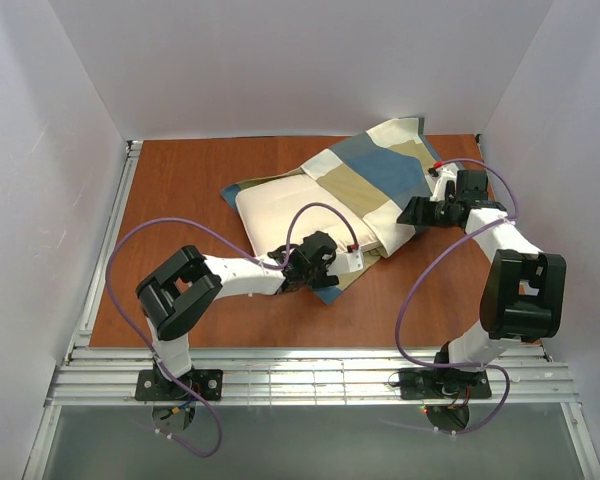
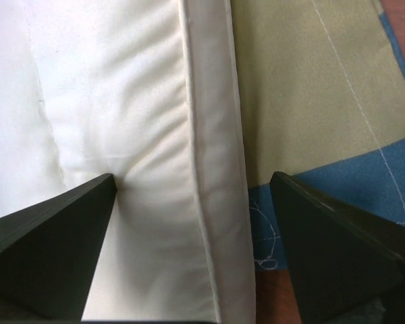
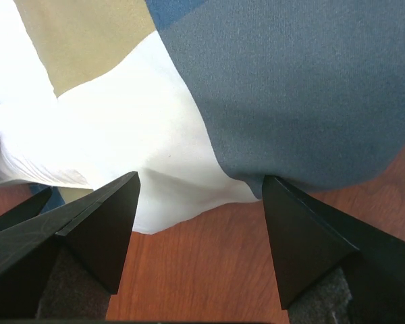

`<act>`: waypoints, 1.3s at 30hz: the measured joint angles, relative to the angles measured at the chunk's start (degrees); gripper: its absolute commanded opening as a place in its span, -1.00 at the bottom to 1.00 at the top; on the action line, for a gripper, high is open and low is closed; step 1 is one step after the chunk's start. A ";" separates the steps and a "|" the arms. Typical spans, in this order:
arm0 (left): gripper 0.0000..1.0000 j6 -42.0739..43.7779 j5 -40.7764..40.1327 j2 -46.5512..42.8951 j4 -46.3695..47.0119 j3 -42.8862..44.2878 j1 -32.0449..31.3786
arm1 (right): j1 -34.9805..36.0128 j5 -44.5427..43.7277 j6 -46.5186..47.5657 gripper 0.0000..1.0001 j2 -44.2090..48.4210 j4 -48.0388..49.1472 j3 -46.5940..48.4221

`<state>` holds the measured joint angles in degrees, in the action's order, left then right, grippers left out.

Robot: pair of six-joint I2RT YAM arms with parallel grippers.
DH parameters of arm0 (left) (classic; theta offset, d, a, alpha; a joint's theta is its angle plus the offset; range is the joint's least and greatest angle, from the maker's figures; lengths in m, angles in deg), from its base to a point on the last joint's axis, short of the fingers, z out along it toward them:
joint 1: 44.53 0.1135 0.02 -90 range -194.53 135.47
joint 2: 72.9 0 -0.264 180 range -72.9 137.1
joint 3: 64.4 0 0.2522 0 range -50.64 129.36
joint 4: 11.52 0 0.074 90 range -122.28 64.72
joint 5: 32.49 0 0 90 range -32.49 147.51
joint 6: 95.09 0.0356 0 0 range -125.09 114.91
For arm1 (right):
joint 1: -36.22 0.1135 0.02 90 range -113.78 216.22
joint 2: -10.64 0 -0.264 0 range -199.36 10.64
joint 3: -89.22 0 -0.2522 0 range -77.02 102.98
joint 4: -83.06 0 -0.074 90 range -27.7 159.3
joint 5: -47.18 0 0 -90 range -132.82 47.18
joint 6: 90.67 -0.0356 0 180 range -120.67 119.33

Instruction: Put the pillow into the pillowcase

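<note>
The pillow (image 1: pixel 275 210) lies flat in the middle of the counter (image 1: pixel 180 200). Its left half is bare and its right half is covered by the blue, tan and cream pillowcase (image 1: pixel 380 175). It looks partly inside, with one cloth layer showing beneath its near edge, though I cannot see the opening clearly.

My left gripper (image 2: pixel 192 202) sits at the pillow's near right edge with its jaws wide apart. One finger presses the cream cushion, the other stands over the cloth, and the piped seam runs between them. My right gripper (image 3: pixel 201 202) is at the pillowcase's right edge, low over the wood. Its jaws are also wide and hold nothing, with the hem lying just ahead of the tips.

I see these risks. With the case unheld, pushing the pillow would slide the cloth along with it. If the left jaws close here, they may pinch cushion and lower layer together. The loose top layer could also bunch and block the way in.
</note>
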<state>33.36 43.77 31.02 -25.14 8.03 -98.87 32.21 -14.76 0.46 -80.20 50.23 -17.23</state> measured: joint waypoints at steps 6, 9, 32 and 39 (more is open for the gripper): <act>0.97 1.86 -3.91 0.92 -2.36 1.18 -0.85 | 0.02 0.81 -0.22 0.49 -1.14 0.85 0.00; 0.86 2.64 -6.29 3.45 -1.70 2.93 -0.83 | 0.00 1.33 -0.61 0.63 -0.98 0.76 0.00; -1.00 -14.10 6.64 16.52 -31.36 35.52 3.96 | -3.82 12.68 -12.26 0.70 16.55 10.03 -29.97; -1.00 -20.11 13.73 18.25 -35.15 40.57 5.64 | -0.81 11.17 -24.50 0.54 7.89 31.74 -33.09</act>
<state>13.26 57.50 49.27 -60.28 48.60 -93.24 31.40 -3.59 -24.04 -72.31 81.97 -50.32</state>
